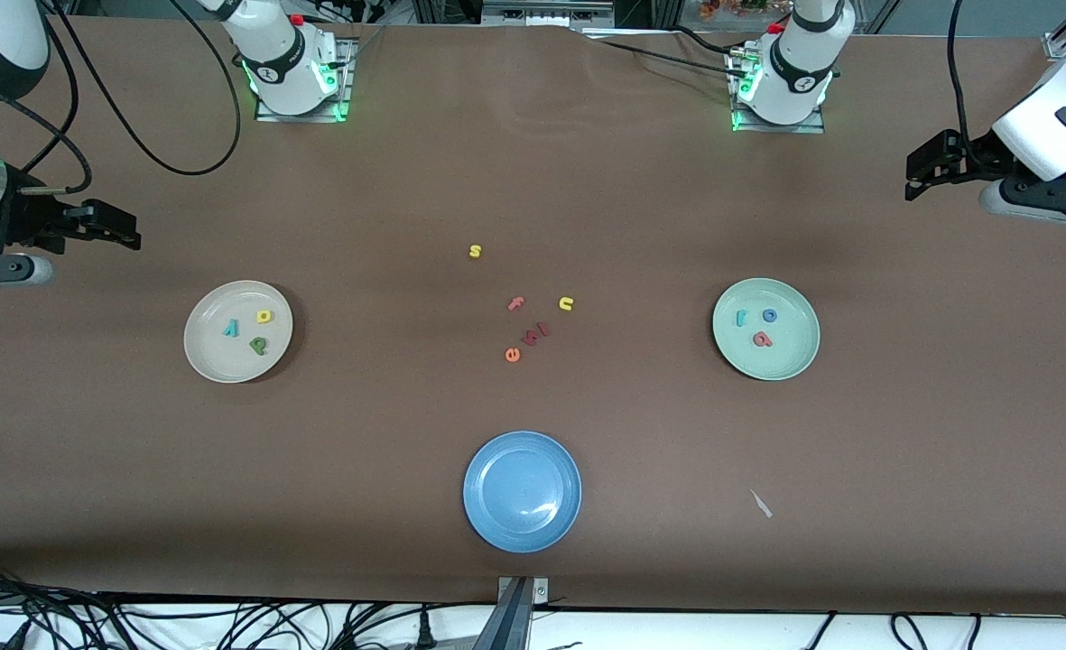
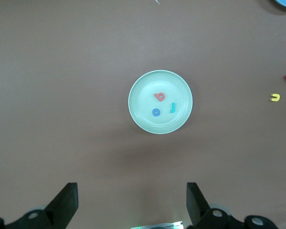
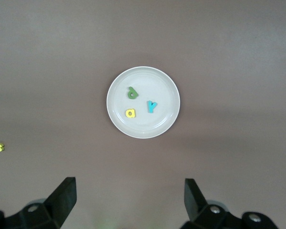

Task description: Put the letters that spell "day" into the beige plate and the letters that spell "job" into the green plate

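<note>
Resting in the beige plate (image 1: 200,348) are the green d (image 1: 258,345), yellow a (image 1: 264,316) and teal y (image 1: 230,329); the green plate (image 1: 799,361) holds the j (image 1: 741,317), o (image 1: 770,315) and b (image 1: 762,339), but sorting looks unfinished. Both plates flank the blue plate (image 1: 496,524) on the brown table (image 1: 857,451), with six spare letters (image 1: 529,326), seemingly, farther from the camera than it. The left gripper (image 1: 925,176) and right gripper (image 1: 117,227) wait, fingers apart and empty, at the table's ends.

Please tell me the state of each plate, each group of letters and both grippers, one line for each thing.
beige plate: holds the d, a, y letters.
green plate: holds the j, o, b letters.
blue plate: empty.
loose letters: lying on the table between the plates.
left gripper: open, empty, above the table at its own end.
right gripper: open, empty, above the table at its own end.
</note>
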Robot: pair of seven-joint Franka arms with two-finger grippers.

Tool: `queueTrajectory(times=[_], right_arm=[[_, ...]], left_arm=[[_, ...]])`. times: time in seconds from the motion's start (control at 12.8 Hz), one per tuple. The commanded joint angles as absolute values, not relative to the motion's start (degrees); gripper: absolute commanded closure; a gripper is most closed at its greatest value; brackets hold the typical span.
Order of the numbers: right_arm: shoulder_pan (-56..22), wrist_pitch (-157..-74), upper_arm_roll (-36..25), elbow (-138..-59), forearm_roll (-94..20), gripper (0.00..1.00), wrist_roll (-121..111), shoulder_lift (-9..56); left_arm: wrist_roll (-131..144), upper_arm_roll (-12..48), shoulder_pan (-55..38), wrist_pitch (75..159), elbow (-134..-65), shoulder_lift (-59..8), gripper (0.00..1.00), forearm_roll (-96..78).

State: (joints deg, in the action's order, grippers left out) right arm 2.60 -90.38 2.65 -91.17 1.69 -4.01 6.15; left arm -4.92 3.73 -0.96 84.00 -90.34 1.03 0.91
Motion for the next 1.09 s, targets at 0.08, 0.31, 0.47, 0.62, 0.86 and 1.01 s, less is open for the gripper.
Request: queueTrajectory(times=[0.08, 0.31, 0.47, 0.62, 0.86, 1.01], right_arm=[[2.2, -89.56, 2.37, -90.35, 1.67, 0.0, -3.43, 6.15], [2.11, -89.47, 2.46, -90.44, 1.5, 0.0, -3.43, 6.15], [2.11, -89.47, 2.55, -90.44, 1.5, 0.0, -2.56, 6.15], [2.11, -89.38, 2.64, -90.44, 1.58, 0.0, -2.29, 6.15], [2.11, -89.38, 2.64, -90.44, 1.67, 0.0, -2.29, 6.15], [2.11, -89.38, 2.64, -90.44, 1.67, 0.0, -2.37, 6.24]], left_arm=[[-4.31, 3.43, -1.41, 83.58, -90.97, 1.85, 0.0, 0.53], [-4.31, 3.43, -1.41, 83.58, -90.97, 1.85, 0.0, 0.61], [-4.31, 3.43, -1.41, 83.5, -90.97, 1.85, 0.0, 0.61], [-4.31, 3.43, -1.41, 83.58, -90.97, 1.85, 0.0, 0.53], [-4.31, 3.43, -1.41, 83.5, -90.97, 1.85, 0.0, 0.53], [-4.31, 3.52, -1.49, 83.5, -90.97, 1.85, 0.0, 0.62]])
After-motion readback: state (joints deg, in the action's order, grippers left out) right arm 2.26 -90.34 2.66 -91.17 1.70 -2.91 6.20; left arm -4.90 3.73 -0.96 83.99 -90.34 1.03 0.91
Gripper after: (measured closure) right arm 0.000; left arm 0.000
